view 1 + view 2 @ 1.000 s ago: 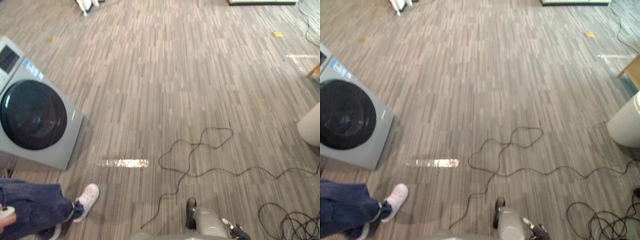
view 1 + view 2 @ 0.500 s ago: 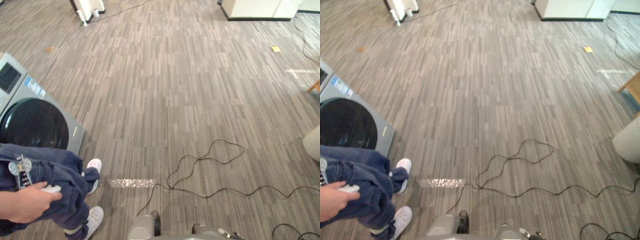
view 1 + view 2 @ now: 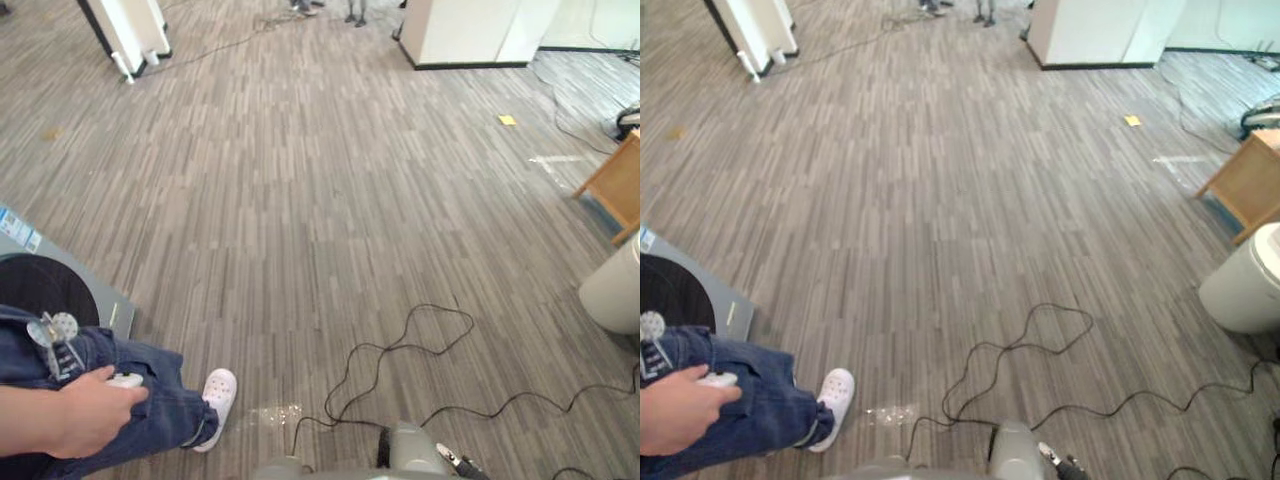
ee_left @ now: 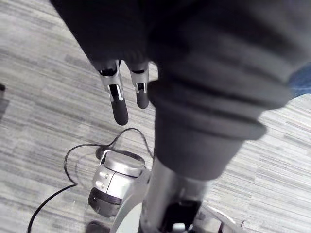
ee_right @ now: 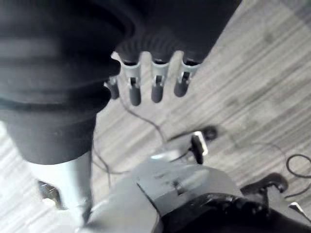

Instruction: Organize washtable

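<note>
My left hand (image 4: 118, 99) hangs over the grey striped floor in the left wrist view, its fingers straight and holding nothing. In the right wrist view my right hand (image 5: 156, 86) hangs the same way, fingers straight and empty. The head views look down on open carpet floor (image 3: 330, 200), with no table or washing items on it.
A grey washing machine (image 3: 45, 290) with a dark round door stands at the left edge. A person in blue jeans (image 3: 130, 410) with a white shoe (image 3: 217, 390) stands lower left, holding a small white device. A white bin (image 3: 612, 292), wooden furniture (image 3: 612, 185) and a white cabinet (image 3: 470, 30) are at the right and back.
The camera has moved: the view now reaches farther across the room and the washing machine sits nearer the left edge. The person is still at the lower left.
</note>
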